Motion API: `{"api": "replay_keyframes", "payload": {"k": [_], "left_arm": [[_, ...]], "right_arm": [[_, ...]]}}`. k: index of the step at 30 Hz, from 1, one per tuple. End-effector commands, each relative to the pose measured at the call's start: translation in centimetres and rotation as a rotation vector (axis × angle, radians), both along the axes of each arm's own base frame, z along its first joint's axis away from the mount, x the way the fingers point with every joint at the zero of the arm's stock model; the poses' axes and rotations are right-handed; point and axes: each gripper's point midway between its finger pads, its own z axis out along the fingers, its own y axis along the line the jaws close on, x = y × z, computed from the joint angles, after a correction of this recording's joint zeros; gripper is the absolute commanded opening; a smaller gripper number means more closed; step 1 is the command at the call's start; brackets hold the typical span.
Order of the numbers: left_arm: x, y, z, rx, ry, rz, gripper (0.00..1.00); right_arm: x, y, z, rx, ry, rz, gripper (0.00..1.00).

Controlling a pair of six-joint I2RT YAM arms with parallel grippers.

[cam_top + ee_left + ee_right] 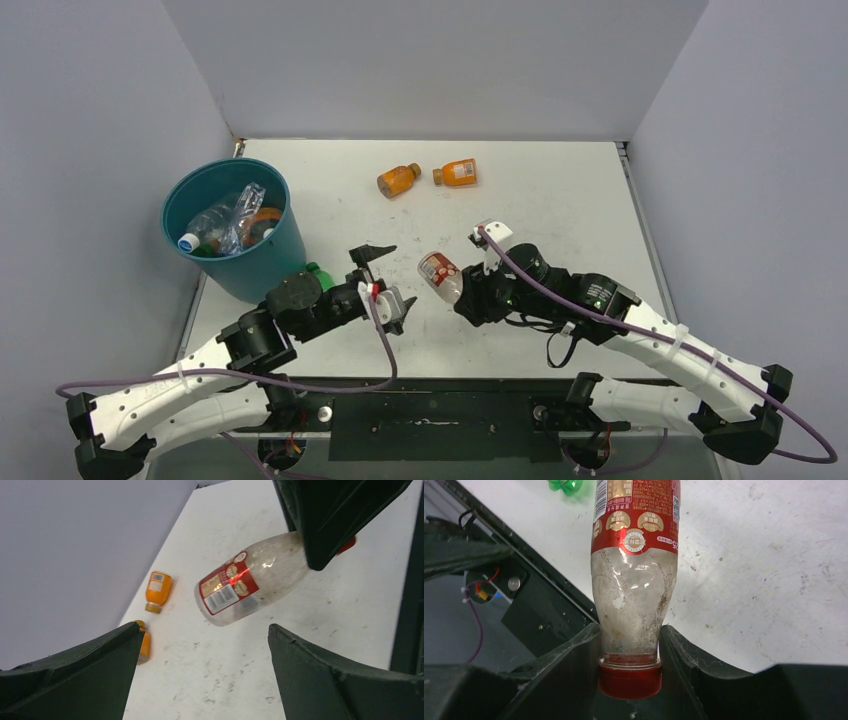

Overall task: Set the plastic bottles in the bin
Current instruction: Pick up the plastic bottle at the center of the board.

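Right hand (pixel 629 632) grips the red-capped bottle (pixel 634 575) by its neck; left hand (pixel 202 627) gapes empty beside it. Next I must carry it left, over the bin (pixel 262 268)

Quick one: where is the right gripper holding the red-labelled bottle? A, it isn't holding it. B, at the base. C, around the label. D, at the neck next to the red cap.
D: in the right wrist view the right gripper pinches the clear bottle at its neck, right beside the red cap, with the label well clear of the grip.
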Motion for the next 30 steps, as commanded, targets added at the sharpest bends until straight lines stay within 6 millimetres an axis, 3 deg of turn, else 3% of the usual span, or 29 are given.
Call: {"api": "replay_keyframes", "payload": {"k": [1,9,15,22,28,29,30], "left_arm": [[1.1,0.0,1.0,0.213,-0.298,-0.026,0.96],[-1.4,-3.1,-0.5,0.31,-0.332,-0.213,0.96],[-1.2,-3.8,-1.7,0.355,-0.332,-0.235,1.0],[-0.6,-4.5,-3.9,0.419,-0.337,-0.225,0.66],[-0.6,-4.7,-3.2,0.351,-0.344,-0.206,0.35],[-0.7,-4.7,-3.0,0.328,-0.335,-0.201,0.32],[-0.8,-4.7,-2.7,0.305,-0.321,-0.196,0.3]], "right_arm": [[-2.2,0.9,1.5,0.041,0.046,0.13,0.05],[-3.0,1.8,2.8,0.102,0.049,0.183,0.05],[-3.7,2.5,3.7,0.144,0.059,0.229,0.05],[-4.1,3.2,5.0,0.18,0.065,0.263,0.05],[-4.2,3.5,6.1,0.213,0.052,0.276,0.05],[-4.2,3.6,6.5,0.229,0.039,0.28,0.09],[-4.2,3.6,7.1,0.246,0.019,0.283,0.28]]}}
